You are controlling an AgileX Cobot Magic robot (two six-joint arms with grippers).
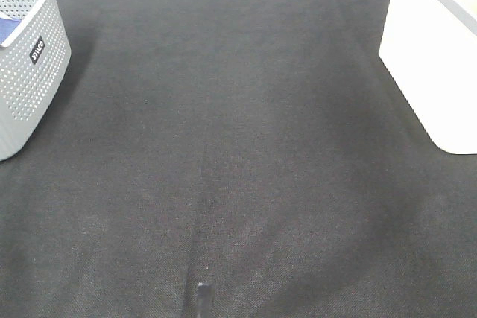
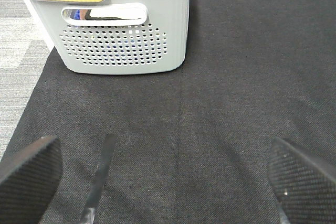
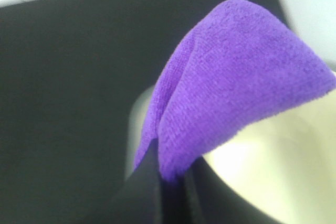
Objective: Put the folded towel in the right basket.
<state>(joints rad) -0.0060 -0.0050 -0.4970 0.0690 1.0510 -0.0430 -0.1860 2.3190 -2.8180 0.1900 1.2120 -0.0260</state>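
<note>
Now R claw [image 3: 169, 184] clamped on purple towel [image 3: 241, 77], above white basket [image 3: 265, 182].

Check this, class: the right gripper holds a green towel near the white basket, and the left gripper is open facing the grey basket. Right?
No: the towel is purple, not green, as the right wrist view shows. The right gripper holds it near the white basket; the left gripper is open facing the grey basket.

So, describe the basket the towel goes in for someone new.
Start from the black mat that fills the view. Two baskets flank its far end, and yours is the white basket at the right edge. Unlike the grey basket on the left, its walls are plain, not perforated.
</note>
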